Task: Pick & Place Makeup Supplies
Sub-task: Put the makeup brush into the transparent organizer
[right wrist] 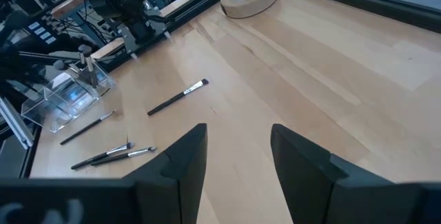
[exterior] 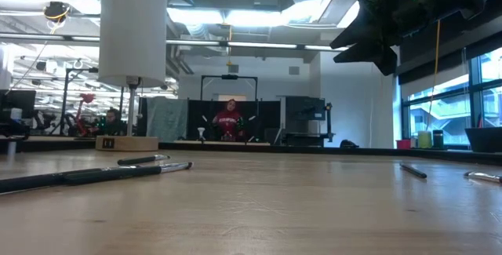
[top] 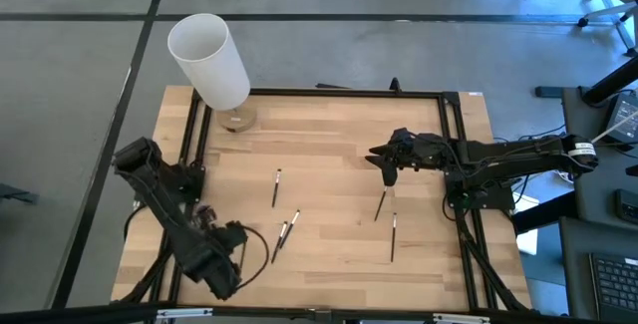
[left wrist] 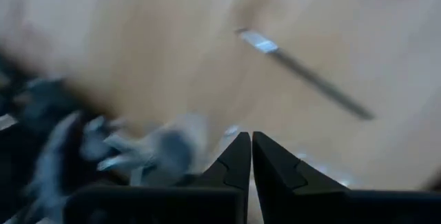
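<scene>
Right gripper [top: 388,176], high view: right of centre, above wooden table [top: 329,135], nothing held. Left gripper [top: 231,239]: lower left. Makeup brushes [top: 276,187] scattered mid-frame.
Low view: brushes [exterior: 102,174] lay flat, lower left.
Left wrist view: fingers [left wrist: 238,162] pressed together, empty.
Right wrist view: fingers [right wrist: 180,156] spread apart; brush [right wrist: 178,96] centre-left.

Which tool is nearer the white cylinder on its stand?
Left. The left tool sits at the near-left corner, below the white cylinder; the right tool hovers mid-table, slightly farther.
</scene>
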`<state>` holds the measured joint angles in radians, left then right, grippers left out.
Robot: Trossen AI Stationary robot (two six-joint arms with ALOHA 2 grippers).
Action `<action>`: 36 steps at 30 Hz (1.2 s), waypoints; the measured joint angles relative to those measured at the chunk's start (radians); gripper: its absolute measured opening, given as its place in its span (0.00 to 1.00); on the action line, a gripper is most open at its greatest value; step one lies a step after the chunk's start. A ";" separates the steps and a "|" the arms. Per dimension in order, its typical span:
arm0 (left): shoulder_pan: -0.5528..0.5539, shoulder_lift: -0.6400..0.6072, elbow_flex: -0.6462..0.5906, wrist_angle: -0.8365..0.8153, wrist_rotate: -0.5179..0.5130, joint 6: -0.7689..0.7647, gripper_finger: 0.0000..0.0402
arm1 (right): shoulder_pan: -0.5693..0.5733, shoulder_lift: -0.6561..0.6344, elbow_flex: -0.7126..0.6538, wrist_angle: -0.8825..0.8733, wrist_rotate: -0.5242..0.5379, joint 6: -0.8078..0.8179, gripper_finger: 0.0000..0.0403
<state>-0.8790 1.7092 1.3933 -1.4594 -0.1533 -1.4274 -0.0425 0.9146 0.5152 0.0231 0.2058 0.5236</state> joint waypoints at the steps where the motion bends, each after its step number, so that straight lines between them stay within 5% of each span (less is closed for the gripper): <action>1: -0.005 0.008 0.000 -0.035 0.002 -0.019 0.02 | 0.000 0.000 0.000 0.000 0.000 0.000 0.40; 19: 0.143 0.016 -0.049 -0.112 -0.031 -0.028 0.01 | 0.000 0.000 0.000 0.000 0.000 0.007 0.40; 29: 0.375 0.016 -0.043 -0.064 -0.526 0.032 0.02 | 0.000 0.000 0.000 0.018 0.004 0.026 0.40; 36: 0.597 0.016 -0.085 0.222 -0.507 0.259 0.22 | 0.000 0.000 0.000 0.023 0.090 0.049 0.40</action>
<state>-0.2824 1.7256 1.3088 -1.2369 -0.6599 -1.1685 -0.0425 0.9144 0.5153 0.0457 0.2962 0.5722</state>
